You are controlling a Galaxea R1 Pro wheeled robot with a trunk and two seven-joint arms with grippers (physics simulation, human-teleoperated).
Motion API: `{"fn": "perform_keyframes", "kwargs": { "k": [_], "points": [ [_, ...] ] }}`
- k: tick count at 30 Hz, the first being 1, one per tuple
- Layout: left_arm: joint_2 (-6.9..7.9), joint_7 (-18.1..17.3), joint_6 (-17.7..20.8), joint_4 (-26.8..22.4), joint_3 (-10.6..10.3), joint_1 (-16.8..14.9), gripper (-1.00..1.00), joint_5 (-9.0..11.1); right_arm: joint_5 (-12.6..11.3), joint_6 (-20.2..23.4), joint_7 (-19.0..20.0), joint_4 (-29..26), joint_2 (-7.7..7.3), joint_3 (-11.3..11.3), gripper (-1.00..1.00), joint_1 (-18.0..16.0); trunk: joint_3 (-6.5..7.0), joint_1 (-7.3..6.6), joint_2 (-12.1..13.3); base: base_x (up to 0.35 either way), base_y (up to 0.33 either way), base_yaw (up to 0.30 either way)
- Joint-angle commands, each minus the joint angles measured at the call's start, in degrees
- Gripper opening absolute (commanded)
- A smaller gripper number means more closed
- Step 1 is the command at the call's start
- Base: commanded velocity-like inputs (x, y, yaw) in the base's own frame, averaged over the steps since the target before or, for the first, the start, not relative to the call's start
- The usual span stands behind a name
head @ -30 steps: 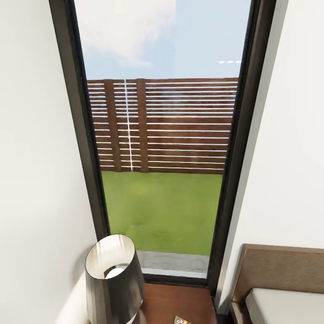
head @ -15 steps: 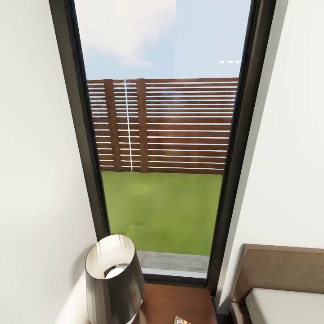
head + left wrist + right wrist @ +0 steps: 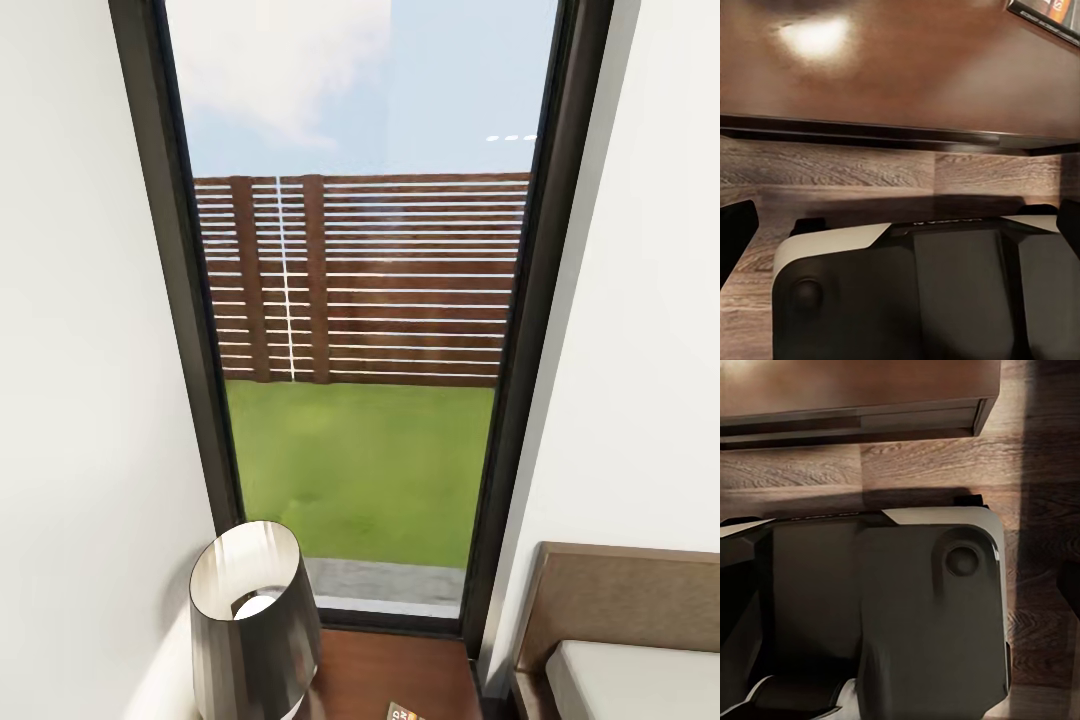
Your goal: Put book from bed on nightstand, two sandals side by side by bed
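Note:
The book [image 3: 407,713] lies on the reddish-brown top of the nightstand [image 3: 390,670], cut off by the head view's lower edge. Its dark and orange corner [image 3: 1050,11] also shows in the left wrist view, on the nightstand top [image 3: 907,67]. The bed [image 3: 640,680], with its brown headboard, is at the lower right. My left gripper [image 3: 900,232] hangs open over the floor and my own base, empty. My right gripper [image 3: 900,585] is open too, low in front of the nightstand drawers [image 3: 855,420]. The sandals are out of view.
A dark table lamp [image 3: 255,620] stands on the nightstand's left side, against the white wall. Behind it is a tall dark-framed window [image 3: 360,300] onto grass and a slatted fence. My grey base [image 3: 930,292] sits on the wood floor [image 3: 1035,472] before the nightstand.

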Motion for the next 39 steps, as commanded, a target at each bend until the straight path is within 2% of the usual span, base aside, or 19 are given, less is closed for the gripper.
{"fn": "perform_keyframes", "kwargs": {
  "k": [1, 16, 39],
  "points": [
    [0.01, -0.1, -0.3, 0.1, -0.4, 0.0, 1.00, 0.6, 0.4, -0.3, 0.1, 0.2, -0.03, -0.5, 1.00, -0.1, -0.02, 0.02, 0.0, 0.000, 0.000, 0.000],
    [0.18, -0.2, -0.2, 3.7, -0.5, 0.0, 1.00, 0.5, 0.2, -0.3, 0.1, 0.1, -0.02, -0.5, 1.00, -0.1, -0.02, 0.02, 0.0, 0.000, 0.000, 0.000],
    [0.13, -0.2, -0.2, 4.3, -0.4, 0.0, 1.00, 0.6, 0.2, -0.3, 0.1, 0.2, 0.02, -0.5, 1.00, -0.1, -0.02, 0.02, 0.0, 0.000, 0.000, 0.000]
  ]
}}
